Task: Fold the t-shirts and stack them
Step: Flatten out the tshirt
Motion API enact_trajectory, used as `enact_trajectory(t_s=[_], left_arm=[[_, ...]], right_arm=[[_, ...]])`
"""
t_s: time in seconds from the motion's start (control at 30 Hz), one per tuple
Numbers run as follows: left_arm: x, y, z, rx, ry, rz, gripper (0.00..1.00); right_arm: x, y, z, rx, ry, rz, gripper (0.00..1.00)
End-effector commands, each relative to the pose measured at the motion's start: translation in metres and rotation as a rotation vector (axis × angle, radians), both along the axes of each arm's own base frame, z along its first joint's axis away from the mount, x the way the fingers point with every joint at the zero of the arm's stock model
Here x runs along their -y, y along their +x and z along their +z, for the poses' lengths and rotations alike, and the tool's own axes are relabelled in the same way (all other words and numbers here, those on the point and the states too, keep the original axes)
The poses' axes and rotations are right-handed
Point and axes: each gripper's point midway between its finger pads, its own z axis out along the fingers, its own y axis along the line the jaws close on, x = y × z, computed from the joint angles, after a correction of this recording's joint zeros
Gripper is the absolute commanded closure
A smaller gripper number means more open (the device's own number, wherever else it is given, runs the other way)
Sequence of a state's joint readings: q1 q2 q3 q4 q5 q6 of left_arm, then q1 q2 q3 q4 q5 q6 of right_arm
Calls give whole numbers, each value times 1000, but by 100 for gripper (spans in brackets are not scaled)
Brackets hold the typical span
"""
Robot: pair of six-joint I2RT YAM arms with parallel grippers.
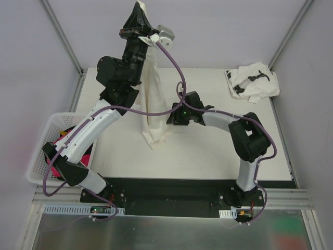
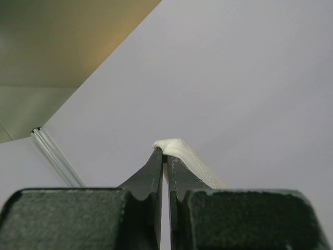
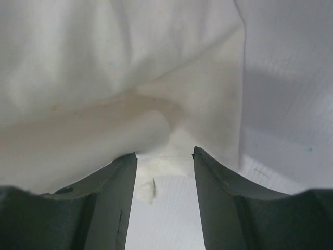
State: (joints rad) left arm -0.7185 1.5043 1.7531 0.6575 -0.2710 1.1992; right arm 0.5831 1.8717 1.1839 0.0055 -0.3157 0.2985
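Observation:
My left gripper [image 1: 141, 11] is raised high at the back and is shut on an edge of the plain cream-white t-shirt [image 1: 155, 99], which hangs down in a long narrow drape with its bottom end on the table. In the left wrist view the gripper [image 2: 165, 152] pinches a cream hem [image 2: 179, 149]. My right gripper [image 1: 173, 117] is open, low beside the hanging shirt's right side. In the right wrist view the gripper [image 3: 164, 152] faces the cream cloth [image 3: 104, 94], which lies just beyond the fingertips. The white t-shirt with black marks [image 1: 252, 82] lies folded at the table's far right.
A white plastic basket [image 1: 44, 136] with pink and red things inside stands off the table's left edge, under the left arm. Purple cables run along both arms. Metal frame posts [image 1: 62, 34] rise at the back corners.

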Motion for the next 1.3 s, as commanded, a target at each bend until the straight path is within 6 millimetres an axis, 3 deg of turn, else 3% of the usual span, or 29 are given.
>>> enact_trajectory(t_s=[0.0, 0.1, 0.33, 0.47, 0.6, 0.7, 0.83, 1.07, 1.27], left_arm=[[-34, -34, 35, 125, -94, 28, 100], [-34, -33, 30, 120, -88, 39, 100], [-36, -34, 33, 112, -87, 39, 100], [-36, -33, 36, 100, -86, 39, 100], [-38, -34, 35, 97, -88, 42, 100], [-39, -34, 35, 106, -93, 49, 100], [-36, -30, 27, 95, -84, 53, 100], [-36, -19, 9, 71, -83, 69, 100], [-36, -5, -10, 35, -92, 79, 100]], right_arm=[[-25, 15, 7, 22, 66, 11, 50], [-23, 28, 4, 39, 56, -8, 50], [9, 63, 6, 51, 42, -78, 50], [10, 71, 9, 60, 34, -79, 50], [-5, 70, 9, 27, 76, -64, 50], [-22, 58, 9, 23, 79, -29, 50], [-44, 31, 23, 33, 96, 36, 50], [-46, -9, 32, 17, 107, 71, 51], [-72, -43, 32, -5, 109, 142, 51]])
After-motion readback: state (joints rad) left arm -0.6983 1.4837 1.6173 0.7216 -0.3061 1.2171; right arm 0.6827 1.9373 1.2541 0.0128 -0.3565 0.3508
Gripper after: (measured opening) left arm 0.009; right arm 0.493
